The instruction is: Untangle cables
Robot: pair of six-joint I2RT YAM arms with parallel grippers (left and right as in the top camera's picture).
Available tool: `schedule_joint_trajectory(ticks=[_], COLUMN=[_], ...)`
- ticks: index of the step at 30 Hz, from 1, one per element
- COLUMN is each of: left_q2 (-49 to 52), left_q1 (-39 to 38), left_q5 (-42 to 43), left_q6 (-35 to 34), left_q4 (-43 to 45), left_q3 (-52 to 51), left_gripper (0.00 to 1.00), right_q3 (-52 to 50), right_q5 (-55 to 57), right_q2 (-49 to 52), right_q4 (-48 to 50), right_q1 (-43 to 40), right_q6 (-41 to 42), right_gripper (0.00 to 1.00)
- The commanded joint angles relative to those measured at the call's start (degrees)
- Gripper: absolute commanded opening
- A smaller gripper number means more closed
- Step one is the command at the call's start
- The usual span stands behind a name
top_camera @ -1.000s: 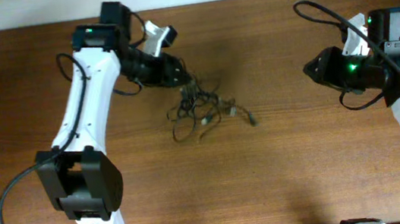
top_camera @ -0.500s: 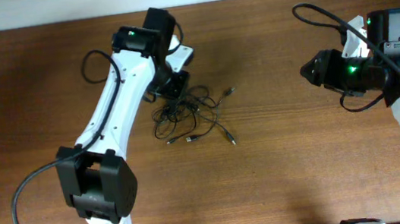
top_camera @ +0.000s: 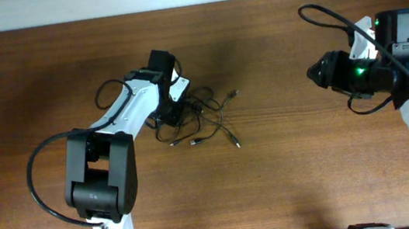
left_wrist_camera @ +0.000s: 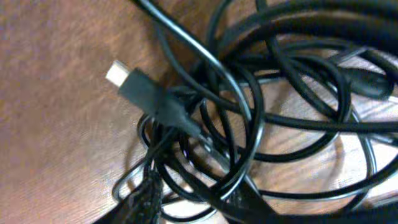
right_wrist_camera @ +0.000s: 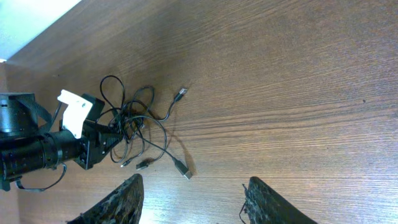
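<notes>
Dark brown wood of the desk (top_camera: 312, 164) fills every view, and only the cables (top_camera: 197, 119) lie on it. Closest to the work, the left tool (top_camera: 173, 115) is pushed down into the left edge of the heap. Its own camera shows mostly cords from very near: many thin black loops cross over and under each other, and one plug (left_wrist_camera: 134, 84) with a pale metal tip sticks out to the upper left. The fingers of this tool barely show there, and from above the wrist hides them, but it is partly open, not yet gripping a cord; I cannot tell if it is closing. A little farther, on the right side of the heap, a few plug ends lie free on the wood, but their cords run back into the same bundle. I judge that the task is hardly begun, since no cable lies apart from the others. Farthest away, the right tool (right_wrist_camera: 194, 204) hangs well apart from the cables, its fingers about half open with nothing between them.
</notes>
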Motion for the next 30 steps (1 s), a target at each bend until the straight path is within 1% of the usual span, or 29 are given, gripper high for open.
schedule_joint_trajectory(ticks=[1, 2, 3, 4, 5, 6, 8, 9, 11, 13, 14, 15, 16, 17, 19, 22, 24, 28, 30], left_q2=[-0.13, -0.13, -0.13, -0.13, -0.13, -0.28, -0.81, -1.44, -2.34, -2.36, -2.36, -2.36, -2.36, -2.36, -2.36, -2.34, -2.32, -2.32, -2.32], left_q1=[0.17, 0.17, 0.17, 0.17, 0.17, 0.17, 0.35, 0.59, 1.05, 1.20, 1.20, 1.20, 1.20, 1.20, 1.20, 1.20, 1.20, 1.20, 1.07], left_q5=[1.51, 1.51, 1.49, 1.49, 1.44, 1.46, 2.16, 5.55, 13.86, 23.87, 28.57, 31.63, 37.03, 40.68, 49.70, 60.67, 66.71, 76.72, 79.14], left_q6=[2.29, 2.29, 2.29, 2.23, 1.36, 0.46, -4.68, -4.66, -4.59, -4.57, -3.89, -3.17, -2.93, -2.84, -2.86, -2.84, -2.84, -2.89, -2.91], left_q4=[3.87, 5.14, 5.84, 5.79, 5.79, 5.53, 2.67, -1.03, -11.78, -25.75, -30.12, -32.06, -34.58, -35.30, -35.58, -35.19, -34.58, -33.16, -33.05], left_q3=[-3.23, -4.52, -5.55, -5.88, -5.84, -5.44, -1.84, 1.77, 11.85, 26.86, 33.03, 36.28, 42.23, 45.05, 47.95, 47.93, 47.93, 47.93, 47.93], left_gripper=[0.31, 0.26, 0.16, 0.01, 0.00, 0.00, 0.00, 0.00, 0.00, 0.00, 0.00, 0.00, 0.00, 0.00, 0.00, 0.00, 0.00, 0.00, 0.00], right_q3=[0.81, 0.81, 0.81, 0.81, 0.81, 0.81, 0.81, 0.81, 0.81, 0.81, 0.81, 0.81, 0.81, 0.81, 0.81, 0.81, 0.81, 0.81, 0.81], right_q5=[0.52, 0.52, 0.52, 0.52, 0.52, 0.50, 0.48, 0.46, -0.22, -5.38, -7.43, -9.81, -12.48, -13.73, -14.16, -14.05, -11.89, -11.10, -11.17], right_q2=[-0.20, -0.20, -0.20, -0.20, -0.20, -0.20, -0.20, -0.20, -0.20, -0.20, -0.20, -0.20, -0.20, -0.20, -0.20, -0.07, 0.26, 1.38, 1.68], right_q4=[0.00, -0.07, -0.04, 0.02, 0.04, 0.04, 0.04, 0.04, 0.20, 1.79, 2.78, 4.17, 6.34, 8.15, 13.44, 22.58, 26.14, 30.84, 32.70], right_q1=[0.24, 0.24, 0.24, 0.24, 0.24, 0.26, 0.26, 0.26, 0.26, 0.35, 0.70, 1.49, 3.08, 4.44, 8.00, 12.07, 14.03, 16.02, 16.02], right_q6=[-0.83, -0.83, -0.81, -0.81, -0.81, -0.81, -0.81, -0.79, -0.79, -0.81, -0.81, -0.79, -0.76, -0.42, 3.28, 9.22, 11.82, 13.99, 14.08], right_gripper=[0.54, 0.54, 0.54, 0.54, 0.54, 0.54, 0.54, 0.54, 0.54, 0.54, 0.54, 0.54, 0.54, 0.54, 0.54, 0.53, 0.53, 0.53, 0.53])
